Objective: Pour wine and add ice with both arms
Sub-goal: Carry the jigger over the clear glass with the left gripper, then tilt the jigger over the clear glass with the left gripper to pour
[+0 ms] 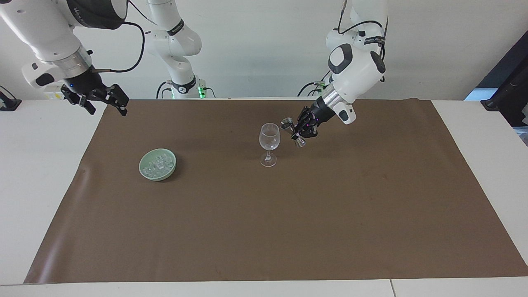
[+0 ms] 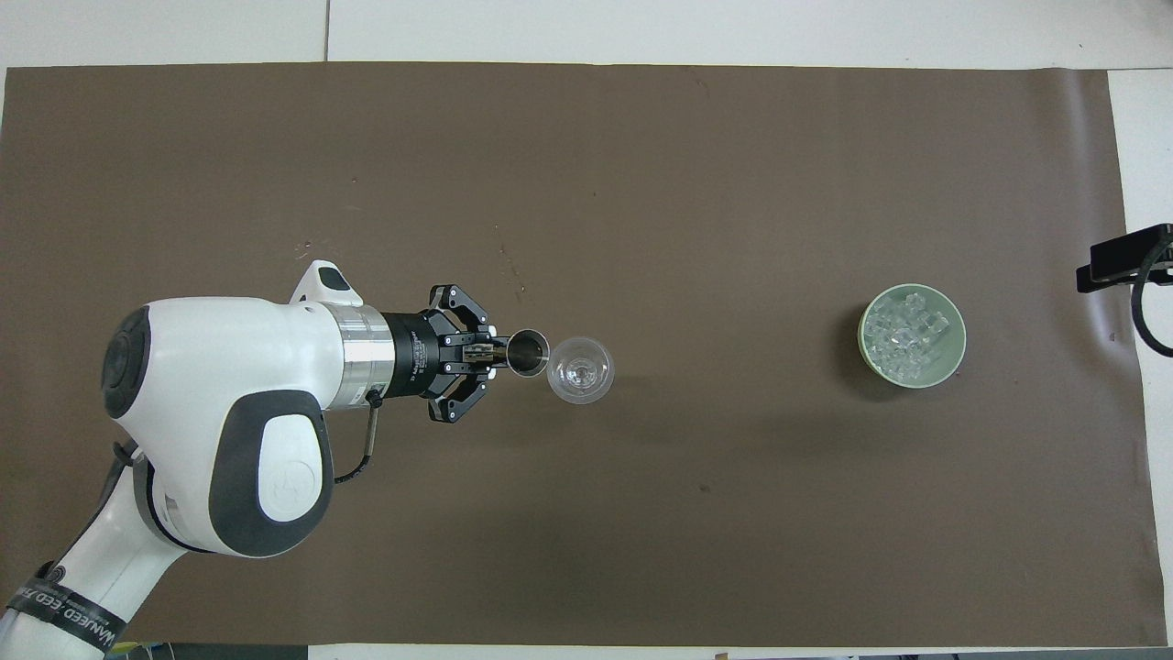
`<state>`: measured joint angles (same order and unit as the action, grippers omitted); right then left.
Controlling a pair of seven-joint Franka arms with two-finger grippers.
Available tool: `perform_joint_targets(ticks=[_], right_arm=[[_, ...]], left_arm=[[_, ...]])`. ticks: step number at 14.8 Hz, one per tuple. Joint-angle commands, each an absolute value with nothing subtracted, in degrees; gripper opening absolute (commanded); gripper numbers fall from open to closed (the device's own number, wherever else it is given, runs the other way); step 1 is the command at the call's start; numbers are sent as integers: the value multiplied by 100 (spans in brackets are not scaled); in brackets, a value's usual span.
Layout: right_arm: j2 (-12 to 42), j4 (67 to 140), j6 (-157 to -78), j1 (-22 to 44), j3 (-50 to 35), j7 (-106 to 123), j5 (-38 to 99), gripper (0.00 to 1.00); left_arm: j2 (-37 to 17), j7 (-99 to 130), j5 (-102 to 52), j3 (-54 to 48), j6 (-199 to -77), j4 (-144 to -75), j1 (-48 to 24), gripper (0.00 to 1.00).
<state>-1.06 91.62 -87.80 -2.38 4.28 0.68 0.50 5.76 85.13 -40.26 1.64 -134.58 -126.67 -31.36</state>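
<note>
Presently, nearest the robots: the left arm (image 2: 220, 431) reaches out from its base over the brown mat (image 1: 264, 231), its wrist angled down toward the middle of the table. The left gripper (image 1: 298, 133) is clenched on the waist of the steel jigger (image 1: 291, 129), fingertips drawn together around it, outer links splayed to either side. The jigger is held up in the air and tilted, upper cup leaning toward the wine glass (image 1: 269, 142), lip just beside the glass's rim; whether the two touch I cannot tell. No liquid can be made out in the jigger or the glass. In the overhead view the jigger's mouth (image 2: 528, 354) sits right at the edge of the glass bowl (image 2: 580, 369). The glass stands upright on the mat near the table's middle. The right gripper (image 1: 105, 101) hangs raised by the middle of the mat's edge at the right arm's end of the table, jaws spread and holding nothing; the right arm (image 1: 49, 37) waits there, and only the gripper's tip (image 2: 1127, 261) shows at the overhead view's edge. A little farther from the robots than the glass, toward the right arm's end, the pale green bowl (image 1: 144, 171) rests on the mat with the ice (image 1: 159, 163) heaped inside it, clear cubes filling most of it.
</note>
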Motion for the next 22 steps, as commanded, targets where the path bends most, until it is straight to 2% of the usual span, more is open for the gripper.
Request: perform_joint_targets(ticks=[1,12,22], right_arm=[[-211,9264,-8745,-264,422,185,105,100],[-211,9264,-8745,-264,422,185,105,100],[-211,9264,-8745,-264,422,185,105,100]], left_arm=[[502,9059,-3334,115,-13544,-12472,-3304,0],[343,10660,-759,-61,-13404,-12024,-3603,0],[334,11619,1221,-439,-12683,-11707,-3762,0]])
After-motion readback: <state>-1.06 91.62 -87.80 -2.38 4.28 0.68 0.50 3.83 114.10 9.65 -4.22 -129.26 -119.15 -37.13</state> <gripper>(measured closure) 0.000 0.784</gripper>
